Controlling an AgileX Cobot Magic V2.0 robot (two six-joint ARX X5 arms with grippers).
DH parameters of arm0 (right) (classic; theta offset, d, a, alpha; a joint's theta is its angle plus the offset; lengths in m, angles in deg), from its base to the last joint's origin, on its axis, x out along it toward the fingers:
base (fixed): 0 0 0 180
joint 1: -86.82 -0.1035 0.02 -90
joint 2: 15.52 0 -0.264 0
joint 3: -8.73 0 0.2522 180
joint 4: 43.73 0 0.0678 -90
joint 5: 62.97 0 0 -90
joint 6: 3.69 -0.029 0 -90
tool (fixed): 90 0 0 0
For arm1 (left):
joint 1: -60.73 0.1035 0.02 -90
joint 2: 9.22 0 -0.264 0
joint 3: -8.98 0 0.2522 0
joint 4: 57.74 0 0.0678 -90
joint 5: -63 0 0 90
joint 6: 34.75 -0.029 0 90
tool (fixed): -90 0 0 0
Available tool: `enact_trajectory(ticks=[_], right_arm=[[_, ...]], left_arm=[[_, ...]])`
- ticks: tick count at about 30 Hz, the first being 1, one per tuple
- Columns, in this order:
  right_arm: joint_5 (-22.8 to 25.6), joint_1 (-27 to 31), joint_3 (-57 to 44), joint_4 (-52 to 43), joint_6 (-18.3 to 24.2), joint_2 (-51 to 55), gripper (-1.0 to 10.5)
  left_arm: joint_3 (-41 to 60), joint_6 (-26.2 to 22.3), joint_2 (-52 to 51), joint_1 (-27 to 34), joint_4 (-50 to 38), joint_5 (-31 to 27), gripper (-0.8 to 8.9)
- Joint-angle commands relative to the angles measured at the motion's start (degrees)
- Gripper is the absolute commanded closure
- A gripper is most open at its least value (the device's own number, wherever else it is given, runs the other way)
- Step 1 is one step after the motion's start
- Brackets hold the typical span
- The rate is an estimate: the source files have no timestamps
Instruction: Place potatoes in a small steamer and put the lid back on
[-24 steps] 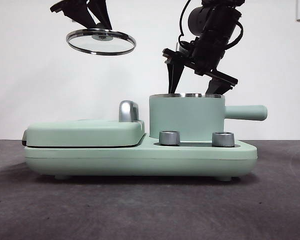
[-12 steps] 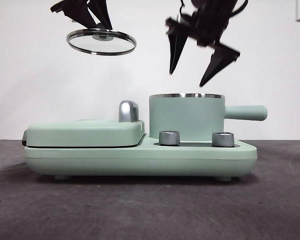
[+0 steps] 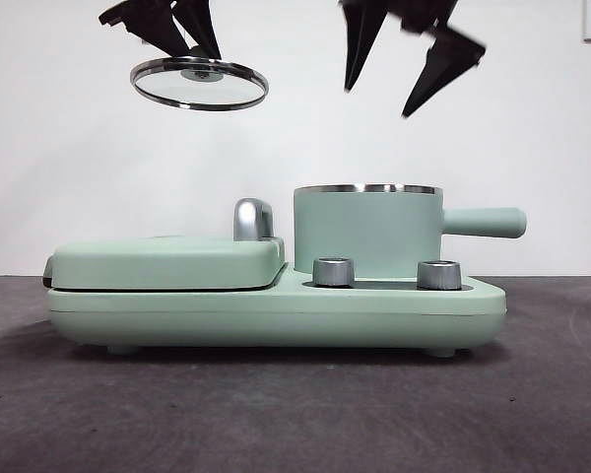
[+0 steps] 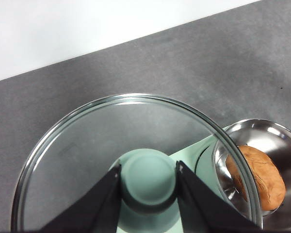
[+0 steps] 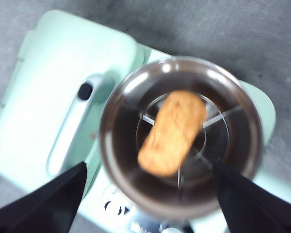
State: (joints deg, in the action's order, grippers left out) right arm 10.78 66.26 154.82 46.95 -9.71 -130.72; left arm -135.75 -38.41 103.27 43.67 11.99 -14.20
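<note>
Jaws on my left gripper [image 4: 148, 187] are closed against the mint-green knob [image 4: 149, 177] of the lid [image 3: 199, 82], one on each side of it, and carry the lid level in the air. From the front, that gripper [image 3: 192, 49] sits at about 11 o'clock from the small steamer [image 3: 366, 232], well above the flat griddle cover [image 3: 167, 261] with its chrome handle [image 3: 253, 219]. I see the glass disc and its steel rim [image 4: 77, 116] plainly in the left wrist view, with grey table [image 4: 184, 68] showing through and past it.

My right gripper [image 3: 414, 64] hangs with its two jaws spread wide and nothing between them, almost straight above the steamer at roughly 12 o'clock, clear of the rim. In the right wrist view its jaw tips stand far apart on either side of the pot.

I find the potato [image 5: 172, 132] lying on its side inside the small steamer [image 5: 179, 136], resting on the steel rack at the bottom; the picture is somewhat blurred. The left wrist view also catches part of the potato [image 4: 259, 177] in the open pot.

The steamer's stubby handle [image 3: 485, 222] points to 3 o'clock in the front view. Two steel dials [image 3: 334, 272] [image 3: 439, 274] stand on the mint-green base [image 3: 276, 315] in front of the pot. The base rests on the dark table [image 3: 295, 414].
</note>
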Motion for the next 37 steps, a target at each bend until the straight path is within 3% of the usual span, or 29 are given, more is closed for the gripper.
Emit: enact_trajectory(ticks=[1,10,26,31,37], right_arm=[[0.2,-0.4,-2.6,4.4,1.7,3.4,5.4],[6.2,-1.5,-25.8,3.6,2.3,20.5,5.4],[5.6,-3.3,-79.1,-26.4,2.2,62.4,5.4],[5.3,-3.3,-89.2,-34.4,0.9,72.7,5.4],[5.4,-3.3,-91.8,-34.9,-0.4,78.5,5.4]], left_arm=[[-1.7,-0.6,0.4,-0.3,-1.3,0.3,7.56],[-1.7,-0.6,0.4,-0.4,-1.3,0.3,7.56],[-1.7,-0.6,0.7,-2.6,-1.4,0.3,7.56],[-1.6,-0.6,1.5,-4.6,-1.4,0.3,7.56],[-1.6,-0.6,3.1,-8.2,-1.5,0.3,7.56]])
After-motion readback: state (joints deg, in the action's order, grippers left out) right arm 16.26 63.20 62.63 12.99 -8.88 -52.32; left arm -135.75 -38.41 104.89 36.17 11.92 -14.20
